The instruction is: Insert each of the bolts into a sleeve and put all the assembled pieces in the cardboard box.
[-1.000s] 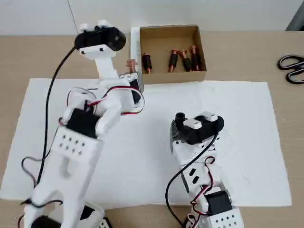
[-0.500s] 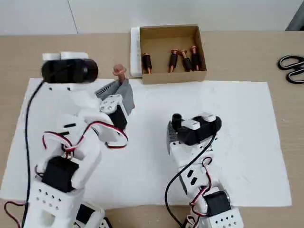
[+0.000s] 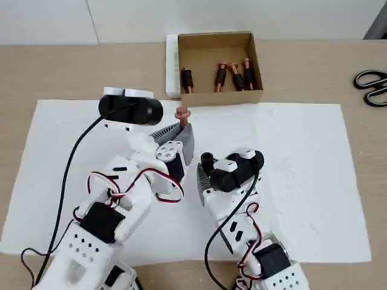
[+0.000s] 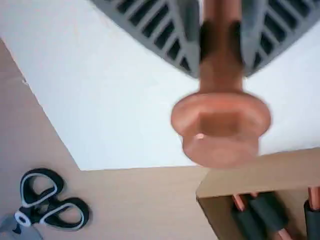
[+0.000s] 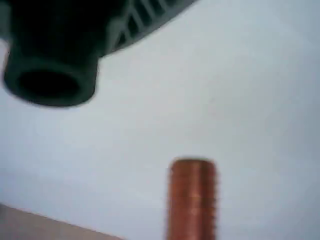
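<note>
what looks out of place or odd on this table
Nothing looks spilled or damaged. The four assembled pieces lie at differing angles in the cardboard box, and the scissors lying to one side have no part in the task.

The table [image 3: 60, 66] is lit bright and even from above, tbh. Soft, faint shadows get cast on the white paper [image 3: 314, 181] just below and beside the jaws.
</note>
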Motion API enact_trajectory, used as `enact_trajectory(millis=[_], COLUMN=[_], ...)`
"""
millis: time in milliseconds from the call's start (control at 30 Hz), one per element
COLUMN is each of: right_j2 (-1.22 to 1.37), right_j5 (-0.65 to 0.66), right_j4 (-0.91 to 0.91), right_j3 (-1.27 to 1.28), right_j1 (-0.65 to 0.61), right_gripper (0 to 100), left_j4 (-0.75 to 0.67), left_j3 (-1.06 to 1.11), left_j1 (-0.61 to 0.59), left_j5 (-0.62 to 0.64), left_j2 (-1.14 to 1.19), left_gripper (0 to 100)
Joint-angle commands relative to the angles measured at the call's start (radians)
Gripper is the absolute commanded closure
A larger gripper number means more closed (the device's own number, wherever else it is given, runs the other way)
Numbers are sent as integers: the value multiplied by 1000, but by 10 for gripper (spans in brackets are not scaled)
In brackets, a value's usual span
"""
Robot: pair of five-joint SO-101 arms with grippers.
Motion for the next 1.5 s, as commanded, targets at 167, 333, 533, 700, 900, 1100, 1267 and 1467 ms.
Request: enact_trajectory(millis=[167,333,533,700,900,1100,1267,1467], right_j2=[-22,-22,-22,-22,-21,-21,-21,-22], right_j5=[-11,-11,-12,-12,-12,-12,-12,-12], right_j4=[4,4,4,4,5,5,5,5], right_j3=[8,8,8,8,8,8,8,8], right_j1=[-61,-64,-65,-65,-91,-91,-91,-90], right_gripper=[994,995,995,995,995,995,995,995], left_j4=[-150,-153,-150,-153,-155,-155,-150,-147], left_j3=[74,82,119,134,130,134,137,160], left_j1=[14,14,26,54,55,55,54,54], left_j5=[-32,-54,-57,-57,-57,-57,-58,-97], left_j2=[-29,-29,-28,-28,-28,-28,-28,-28], left_gripper=[994,994,994,994,994,994,994,994])
